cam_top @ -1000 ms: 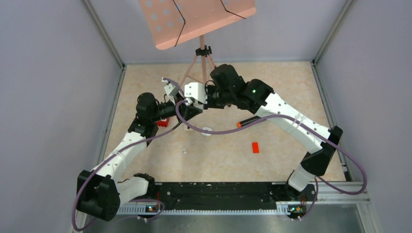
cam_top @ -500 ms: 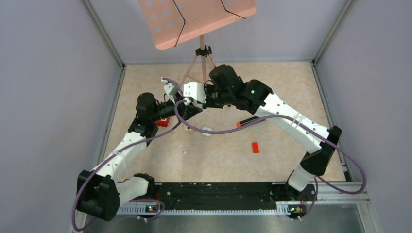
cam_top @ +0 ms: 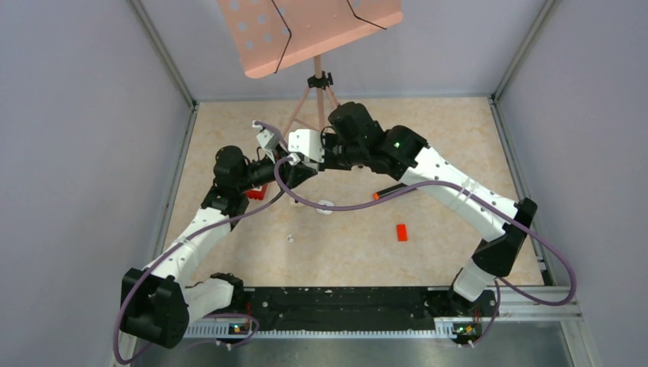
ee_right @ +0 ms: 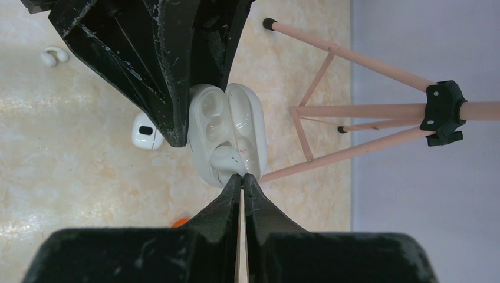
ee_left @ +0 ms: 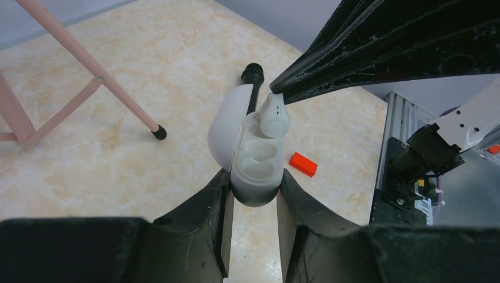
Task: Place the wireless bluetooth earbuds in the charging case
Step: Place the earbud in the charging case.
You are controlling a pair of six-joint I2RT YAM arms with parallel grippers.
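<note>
The white charging case (ee_left: pixel 255 171) hangs open above the table, my left gripper (ee_left: pixel 255 183) shut on its lower body and its lid (ee_left: pixel 227 121) swung to the left. One earbud (ee_left: pixel 274 115) sits tilted in the far socket; the near socket (ee_left: pixel 259 162) shows bare. My right gripper (ee_right: pixel 242 175) is shut, its tips touching the end of that earbud (ee_right: pixel 227 159) over the case (ee_right: pixel 242 115). From above, both grippers meet at mid-table (cam_top: pixel 294 164). A loose white earbud (cam_top: pixel 289 238) lies on the table nearer the arms.
A pink tripod stand (cam_top: pixel 317 80) rises just behind the grippers, one foot (ee_left: pixel 158 133) near the case. A small red block (cam_top: pixel 401 232), an orange-and-black marker (cam_top: pixel 390 191), a white piece (cam_top: pixel 325 206) and a red thing (cam_top: pixel 256 193) lie on the table.
</note>
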